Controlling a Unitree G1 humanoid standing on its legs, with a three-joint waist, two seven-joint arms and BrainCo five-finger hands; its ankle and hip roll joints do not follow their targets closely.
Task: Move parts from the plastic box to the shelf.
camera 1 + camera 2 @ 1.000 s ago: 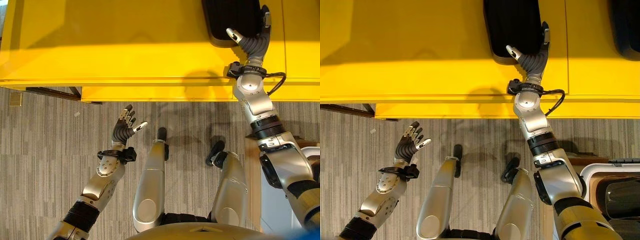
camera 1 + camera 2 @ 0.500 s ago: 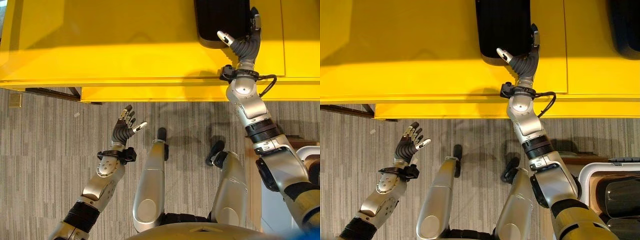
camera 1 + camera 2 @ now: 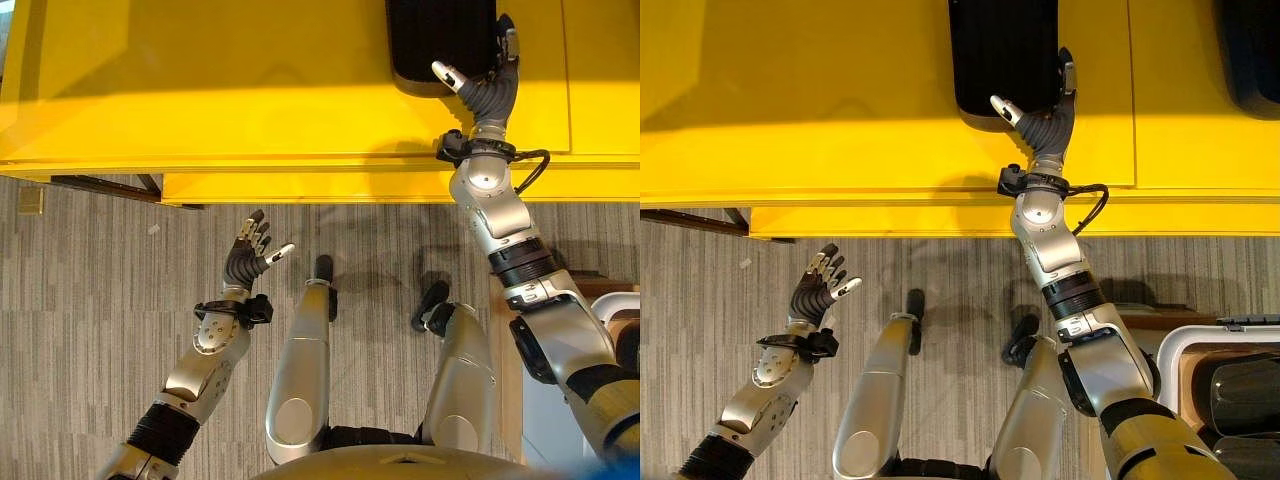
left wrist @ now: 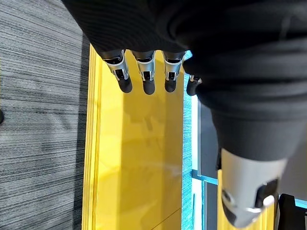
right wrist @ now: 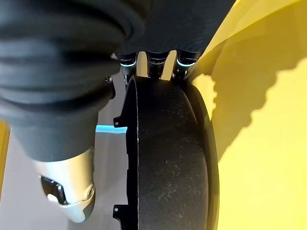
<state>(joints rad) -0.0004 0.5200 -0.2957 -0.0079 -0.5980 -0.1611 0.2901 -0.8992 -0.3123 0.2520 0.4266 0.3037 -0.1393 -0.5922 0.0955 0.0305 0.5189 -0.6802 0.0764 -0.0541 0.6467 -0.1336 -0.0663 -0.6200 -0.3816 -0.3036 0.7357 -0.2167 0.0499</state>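
Observation:
A black ribbed part [image 3: 440, 40] lies on the yellow shelf [image 3: 200, 90] at its far edge. My right hand [image 3: 485, 95] is open at the part's near right corner, with the fingers along its right side and the thumb against its near edge. Seen from the right wrist, the part [image 5: 168, 158] sits between the thumb and the fingers [image 5: 153, 60]. My left hand [image 3: 245, 262] hangs open over the floor at the lower left, holding nothing; its fingers [image 4: 144, 72] are straight. The white plastic box [image 3: 1200, 345] at the lower right holds more black parts [image 3: 1245, 395].
A second black part [image 3: 1250, 50] lies on the shelf at the far right. The shelf's front edge [image 3: 300, 185] runs across the view above grey striped carpet [image 3: 90, 300]. Bare yellow surface stretches to the left of the part at my right hand.
My right hand has shifted left along the shelf, and the black part has gone left with it. The left hand has stayed where it was.

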